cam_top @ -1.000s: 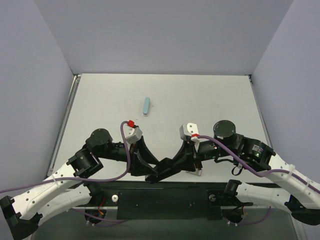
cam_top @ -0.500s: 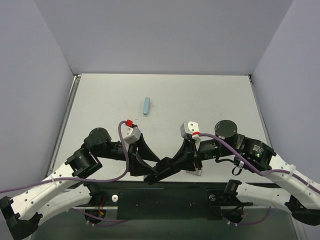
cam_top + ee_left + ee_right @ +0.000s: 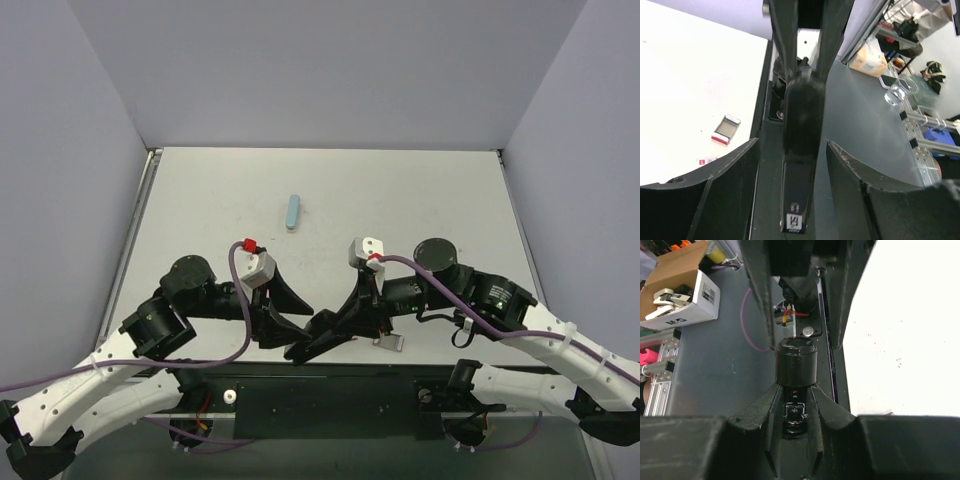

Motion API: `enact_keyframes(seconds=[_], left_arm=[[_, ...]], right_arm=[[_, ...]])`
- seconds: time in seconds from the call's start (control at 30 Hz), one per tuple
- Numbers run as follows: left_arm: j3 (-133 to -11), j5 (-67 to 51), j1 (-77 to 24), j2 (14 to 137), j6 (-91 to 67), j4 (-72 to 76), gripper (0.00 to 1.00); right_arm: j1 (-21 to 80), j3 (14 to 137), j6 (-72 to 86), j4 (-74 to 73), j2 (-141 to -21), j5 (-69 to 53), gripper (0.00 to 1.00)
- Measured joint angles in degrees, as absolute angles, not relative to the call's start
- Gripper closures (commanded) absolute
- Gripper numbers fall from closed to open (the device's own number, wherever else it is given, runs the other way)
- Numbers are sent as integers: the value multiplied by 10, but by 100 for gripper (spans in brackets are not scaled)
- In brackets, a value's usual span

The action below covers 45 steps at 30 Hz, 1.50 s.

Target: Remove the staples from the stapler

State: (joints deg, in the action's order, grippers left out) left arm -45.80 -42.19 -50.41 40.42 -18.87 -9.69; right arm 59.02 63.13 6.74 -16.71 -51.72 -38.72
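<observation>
The black stapler (image 3: 318,338) hangs above the table's near edge, between my two arms. In the right wrist view its dark rounded body (image 3: 796,365) is pinched between the fingers of my right gripper (image 3: 795,388), which is shut on it. In the left wrist view the stapler's long black arm (image 3: 800,150) runs between the fingers of my left gripper (image 3: 792,145), which is open, with a gap on each side. From above, the left gripper (image 3: 288,338) and right gripper (image 3: 345,322) face each other along the stapler. No staples show.
A small blue bar (image 3: 292,212) lies on the white table (image 3: 420,200) toward the middle. A small grey-and-red flat piece (image 3: 390,342) rests near the front edge beside the right gripper, also seen as the flat piece (image 3: 726,129). Purple walls enclose the table.
Both wrists and the stapler have shifted slightly left. The left gripper's jaws have spread wider around the stapler, while the right gripper has kept its grip.
</observation>
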Motion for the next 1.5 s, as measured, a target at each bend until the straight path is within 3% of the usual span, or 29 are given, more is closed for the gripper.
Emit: enact_keyframes(seconds=[1.5], left_arm=[[-472,-381,-504,422,-176,-78,38]], right_arm=[[594,615,105,-134,-563,-376,100]])
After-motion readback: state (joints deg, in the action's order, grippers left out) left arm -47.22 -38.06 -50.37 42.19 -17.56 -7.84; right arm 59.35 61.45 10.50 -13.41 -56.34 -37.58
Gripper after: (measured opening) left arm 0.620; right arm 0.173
